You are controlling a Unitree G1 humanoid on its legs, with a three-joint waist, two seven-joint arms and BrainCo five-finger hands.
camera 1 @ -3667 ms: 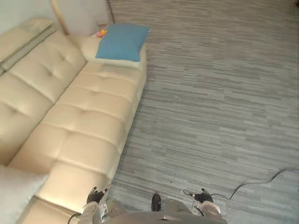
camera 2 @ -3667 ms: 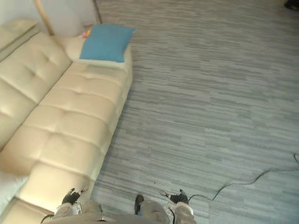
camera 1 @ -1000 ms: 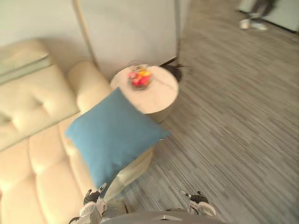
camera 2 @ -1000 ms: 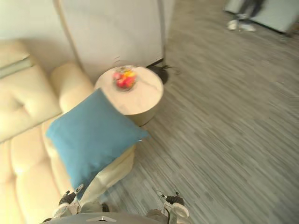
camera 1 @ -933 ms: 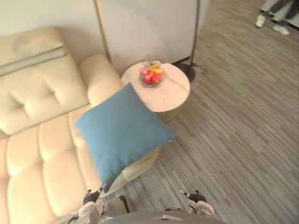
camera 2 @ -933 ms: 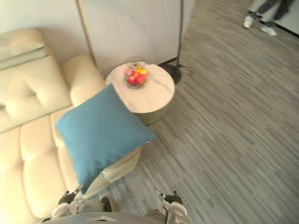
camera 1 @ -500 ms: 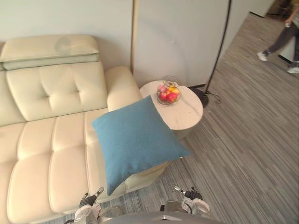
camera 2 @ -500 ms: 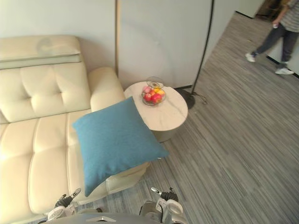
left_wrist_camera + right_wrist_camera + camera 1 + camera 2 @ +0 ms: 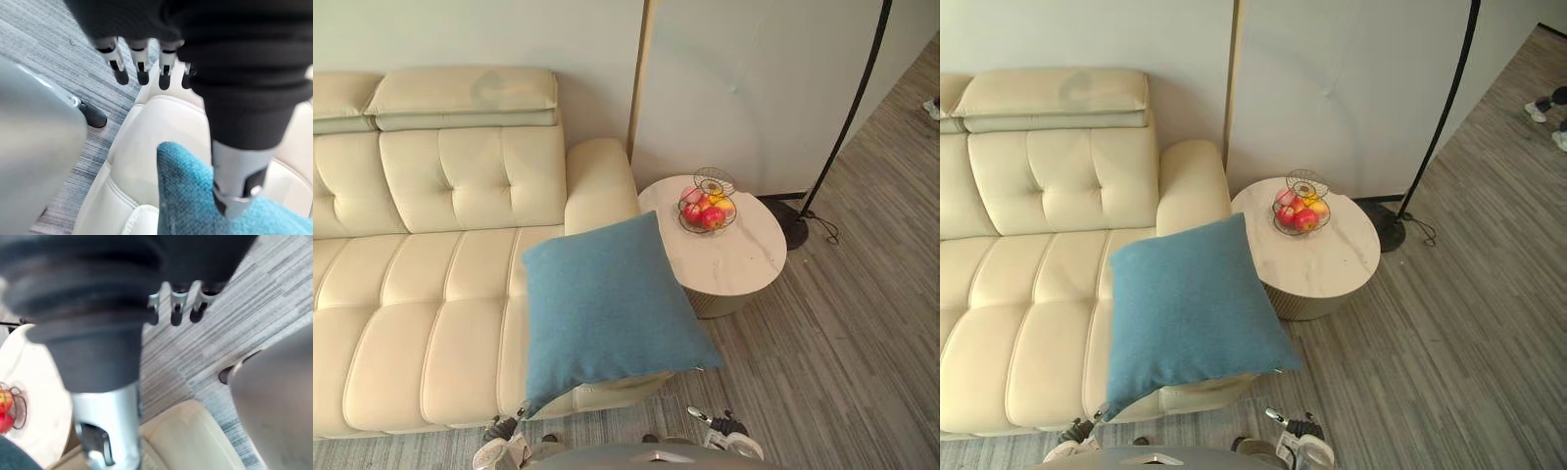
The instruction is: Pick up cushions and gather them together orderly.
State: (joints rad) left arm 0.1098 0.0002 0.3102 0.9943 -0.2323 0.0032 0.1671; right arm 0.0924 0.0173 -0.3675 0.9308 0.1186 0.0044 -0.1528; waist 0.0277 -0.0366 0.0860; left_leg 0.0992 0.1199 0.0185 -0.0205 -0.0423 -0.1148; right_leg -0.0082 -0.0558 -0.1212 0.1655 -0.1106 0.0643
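Seeing one blue cushion (image 9: 607, 304) on the cream sofa (image 9: 431, 294), at the seat end next to the armrest (image 9: 600, 181) and the round side table (image 9: 749, 259). Lies spread over the last seat pad, turned diamond-wise: top corner up by the armrest, one lower corner at the seat's front edge, the other hanging past the sofa over the grey striped carpet (image 9: 842, 362). Can't tell whether the edge nearest the table touches it or only overlaps it from this angle. Not held by either hand.

On the table: wire fruit bowl (image 9: 707, 206) with red and yellow fruit, towards the wall-side rim. Behind the table, black floor lamp (image 9: 796, 231) — round base on the carpet, thin pole curving up past a pale wall panel (image 9: 754, 88). Far off at the carpet's edge in the right eye view, a person's shoes (image 9: 1540, 110).

Left hand (image 9: 142, 68): hanging low at the sofa front, fingers relaxed and pointing at the cream seat edge, nothing in the grip. Thumb apart from the fingers, with a corner of the blue cushion just beside it in the left wrist view — contact impossible to judge there.

Right hand (image 9: 176, 308): hanging over the carpet, well apart from the cushion, fingers loose, grasping nothing. In its wrist view, side table and part of the fruit bowl off to one side, sofa corner close by.
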